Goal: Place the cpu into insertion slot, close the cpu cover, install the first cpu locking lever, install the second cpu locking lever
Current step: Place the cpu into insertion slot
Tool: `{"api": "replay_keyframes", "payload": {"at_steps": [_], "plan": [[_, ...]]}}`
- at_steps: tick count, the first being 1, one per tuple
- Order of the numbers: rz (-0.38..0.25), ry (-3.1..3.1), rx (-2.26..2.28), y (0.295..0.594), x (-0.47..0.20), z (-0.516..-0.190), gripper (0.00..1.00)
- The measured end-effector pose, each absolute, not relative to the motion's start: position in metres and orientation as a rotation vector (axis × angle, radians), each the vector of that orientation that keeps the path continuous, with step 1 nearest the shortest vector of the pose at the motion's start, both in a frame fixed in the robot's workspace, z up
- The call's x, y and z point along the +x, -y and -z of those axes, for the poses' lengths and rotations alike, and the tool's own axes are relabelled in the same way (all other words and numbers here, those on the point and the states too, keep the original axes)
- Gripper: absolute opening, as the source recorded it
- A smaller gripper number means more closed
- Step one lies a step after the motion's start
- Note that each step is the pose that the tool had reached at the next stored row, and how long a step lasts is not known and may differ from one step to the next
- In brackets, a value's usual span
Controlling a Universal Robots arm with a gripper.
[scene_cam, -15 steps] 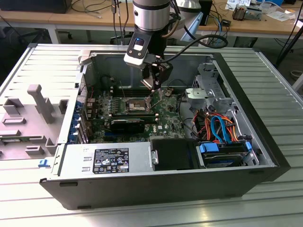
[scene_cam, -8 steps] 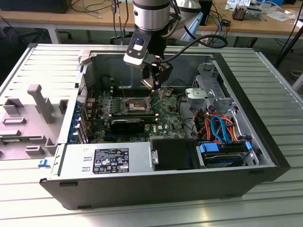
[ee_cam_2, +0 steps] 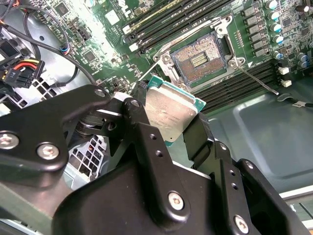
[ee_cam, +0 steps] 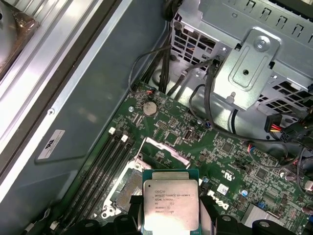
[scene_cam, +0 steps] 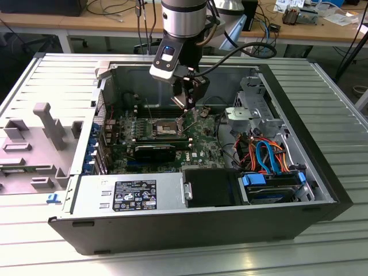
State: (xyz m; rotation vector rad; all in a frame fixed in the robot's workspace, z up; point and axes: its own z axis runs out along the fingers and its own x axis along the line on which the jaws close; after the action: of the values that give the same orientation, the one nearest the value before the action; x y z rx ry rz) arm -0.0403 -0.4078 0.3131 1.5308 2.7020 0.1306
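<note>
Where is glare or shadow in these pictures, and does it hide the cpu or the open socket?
Second wrist view: glare whitens the green board, but the cpu, held in the gripper, and the insertion slot are plain to see. First wrist view: the cpu's top is evenly lit. Exterior view: the computer case is dimmer inside than the metal table.

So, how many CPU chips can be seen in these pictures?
1. The cpu is held in the gripper, above the green board and close to the insertion slot, which is open and holds no chip. Another could lie hidden elsewhere in the case.
</note>
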Motion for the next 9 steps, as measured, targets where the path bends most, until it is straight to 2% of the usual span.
{"api": "replay_keyframes", "payload": {"at_steps": [9], "plan": [[-0.130,-2.693,1.546,0.4078,-0.0403,-0.3131,0.55]]}}
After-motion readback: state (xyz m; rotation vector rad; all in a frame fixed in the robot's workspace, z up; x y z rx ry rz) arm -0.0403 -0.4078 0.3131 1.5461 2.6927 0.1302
